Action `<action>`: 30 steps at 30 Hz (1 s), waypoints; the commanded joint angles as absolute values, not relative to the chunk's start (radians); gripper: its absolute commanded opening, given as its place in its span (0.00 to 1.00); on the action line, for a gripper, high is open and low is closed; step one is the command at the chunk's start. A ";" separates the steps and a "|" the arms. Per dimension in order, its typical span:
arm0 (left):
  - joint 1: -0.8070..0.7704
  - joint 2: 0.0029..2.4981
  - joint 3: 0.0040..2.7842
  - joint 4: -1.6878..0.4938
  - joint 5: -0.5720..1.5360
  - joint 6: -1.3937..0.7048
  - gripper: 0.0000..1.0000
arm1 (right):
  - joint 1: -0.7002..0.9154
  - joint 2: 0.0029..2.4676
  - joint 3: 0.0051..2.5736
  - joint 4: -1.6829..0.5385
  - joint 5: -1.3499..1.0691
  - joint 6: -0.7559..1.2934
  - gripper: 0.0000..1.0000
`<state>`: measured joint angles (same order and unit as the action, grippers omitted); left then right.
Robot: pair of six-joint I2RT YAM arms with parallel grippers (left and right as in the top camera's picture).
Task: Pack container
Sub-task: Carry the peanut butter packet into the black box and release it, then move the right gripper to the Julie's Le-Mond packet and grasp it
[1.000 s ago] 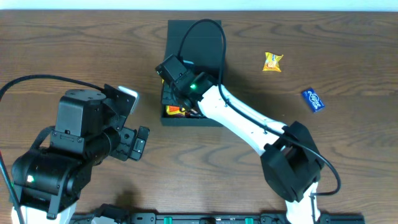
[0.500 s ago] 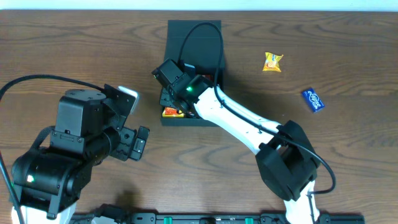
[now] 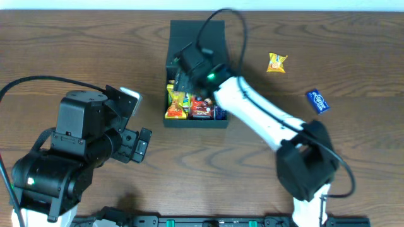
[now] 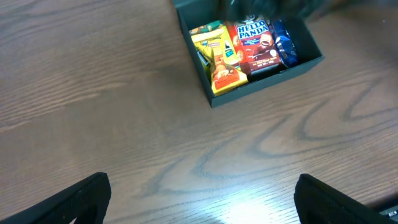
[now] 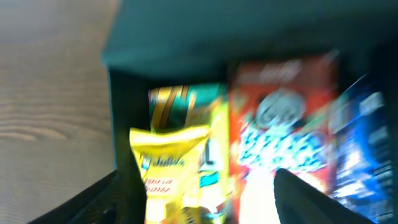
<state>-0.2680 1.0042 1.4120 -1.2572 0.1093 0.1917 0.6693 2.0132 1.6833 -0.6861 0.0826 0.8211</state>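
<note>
The container (image 3: 196,123) is a dark box with its flap lid (image 3: 196,34) lying open at the back. Inside it lie a yellow snack packet (image 3: 176,104), a red Hello Panda box (image 3: 202,107) and a blue packet (image 3: 219,112). My right gripper (image 3: 182,81) hovers over the box's back left part. In the blurred right wrist view the right gripper (image 5: 205,205) stands open above the yellow packet (image 5: 168,168) and red box (image 5: 280,130), holding nothing. My left gripper (image 4: 208,205) is open over bare wood, well short of the container (image 4: 267,81).
A yellow candy wrapper (image 3: 276,62) and a small blue packet (image 3: 318,101) lie loose on the table right of the box. The bulky left arm (image 3: 76,145) fills the near left. The right arm (image 3: 265,120) slants across from the near right.
My right gripper has opened and drawn back from the box's front left toward the lid. The yellow packet now lies uncovered in the box. The left arm has not moved.
</note>
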 commanded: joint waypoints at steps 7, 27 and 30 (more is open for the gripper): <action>-0.260 1.003 1.410 -1.260 0.121 0.206 0.95 | 0.511 1.924 1.703 -0.701 0.109 0.588 0.89; -0.260 1.003 1.410 -1.260 0.120 0.206 0.95 | 0.176 2.051 1.701 -0.707 0.258 0.402 0.95; -0.260 1.003 1.410 -1.260 0.121 0.206 0.95 | 0.141 2.088 1.701 -0.677 0.253 0.386 0.97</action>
<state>-0.2680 1.0039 1.4120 -1.2568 0.1093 0.1917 0.1665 2.0640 1.6897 -0.6880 0.2394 0.4267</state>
